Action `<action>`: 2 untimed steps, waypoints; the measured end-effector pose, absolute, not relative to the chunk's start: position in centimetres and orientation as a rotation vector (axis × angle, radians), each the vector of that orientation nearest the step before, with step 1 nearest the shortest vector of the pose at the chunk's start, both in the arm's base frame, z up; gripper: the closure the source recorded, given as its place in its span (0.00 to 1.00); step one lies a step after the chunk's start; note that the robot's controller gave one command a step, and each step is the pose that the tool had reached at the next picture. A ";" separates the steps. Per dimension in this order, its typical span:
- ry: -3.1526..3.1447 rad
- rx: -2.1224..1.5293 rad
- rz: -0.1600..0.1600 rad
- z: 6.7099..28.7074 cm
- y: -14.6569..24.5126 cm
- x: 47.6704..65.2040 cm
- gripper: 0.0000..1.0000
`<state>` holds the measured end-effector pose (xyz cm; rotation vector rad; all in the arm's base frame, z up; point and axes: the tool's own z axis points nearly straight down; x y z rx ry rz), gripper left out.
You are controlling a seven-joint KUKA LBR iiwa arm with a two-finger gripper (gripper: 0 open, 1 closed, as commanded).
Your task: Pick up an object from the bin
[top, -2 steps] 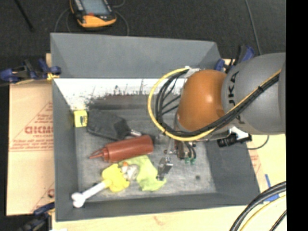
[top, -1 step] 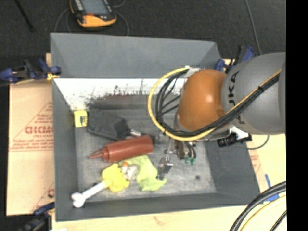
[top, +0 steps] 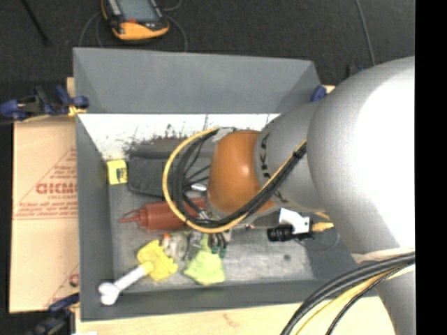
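Note:
My gripper (top: 207, 241) is low in the bin's front middle, mostly hidden under the arm's orange cover. Just below it lies a crumpled yellow-green soft thing (top: 204, 268), close under the gripper's tip. To the gripper's left lies a red squeeze bottle (top: 158, 218) on its side, its nozzle pointing left. In front of the bottle is a yellow toy (top: 156, 260) with a white bone-shaped handle (top: 116, 287) reaching toward the front left corner. I see nothing held in the gripper.
A dark grey block (top: 147, 173) and a small yellow box (top: 116, 172) lie at the back left. A black and white plug-like thing (top: 289, 227) lies to the right, by the arm. The arm and its cables cover the bin's middle and right.

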<state>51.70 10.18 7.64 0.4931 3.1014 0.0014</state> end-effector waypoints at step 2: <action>3.113 0.455 -0.003 12.9 9.7 51.1 1.00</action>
